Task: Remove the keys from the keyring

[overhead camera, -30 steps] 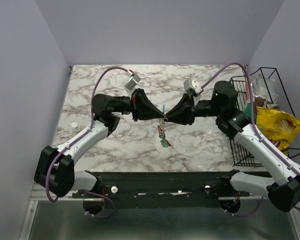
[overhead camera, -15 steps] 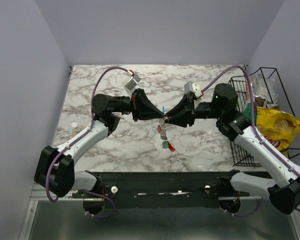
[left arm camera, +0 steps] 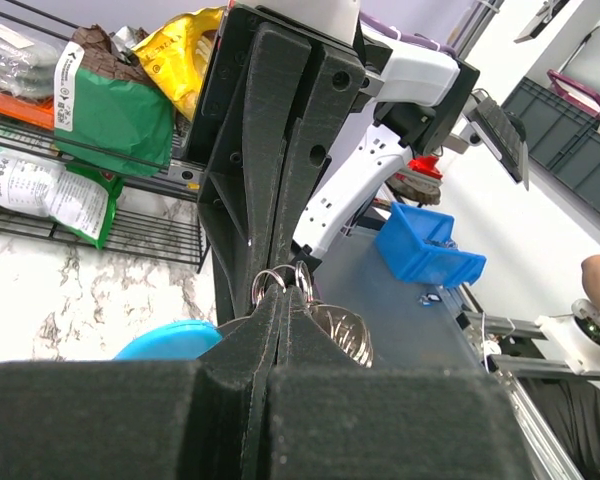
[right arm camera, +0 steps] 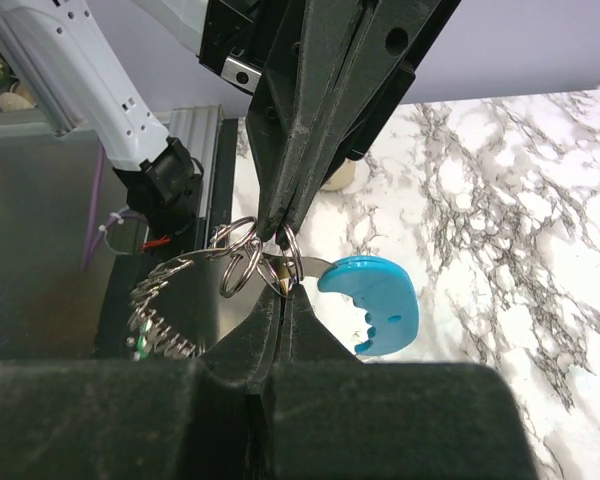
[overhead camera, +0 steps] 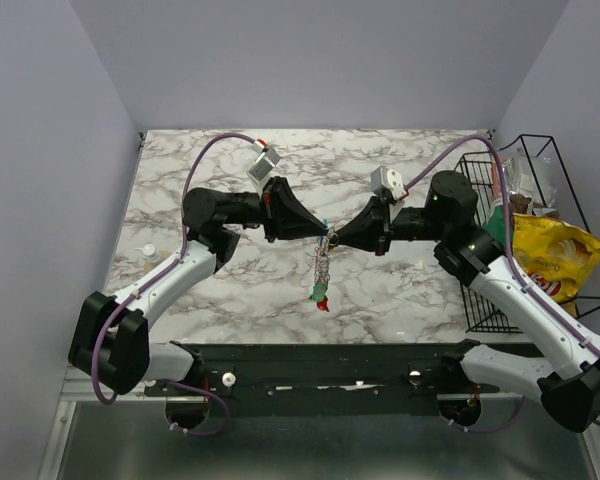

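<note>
Left jaws: fully closed, tips pinching the keyring (right arm camera: 248,250) at its small steel split rings. Right jaws: fully closed, tips meeting the same cluster of rings from the opposite side, and a ring wire runs into the pinch. The two sets of tips face each other almost point to point, with only the rings between them. A bright blue crescent-shaped tag (right arm camera: 375,300) hangs from the rings just beside the tips and lies flat in the right wrist view. A length of silver chain (overhead camera: 322,263) drops from the rings toward the near edge. The keys (overhead camera: 320,295) are gathered at its lower end, where one green head and one red head are discernible; any others are too small to tell. The keys are on the chain, none detached. Whether they touch the desk (overhead camera: 210,290) cannot be told from above. The keyring is held above the middle of the marbled desk, between the left arm (overhead camera: 180,270) and the right arm (overhead camera: 510,290), both reaching inward. A black wire rack (overhead camera: 485,300) stands at the right edge, with a yellow bag (overhead camera: 555,255) and other packets in it.
</note>
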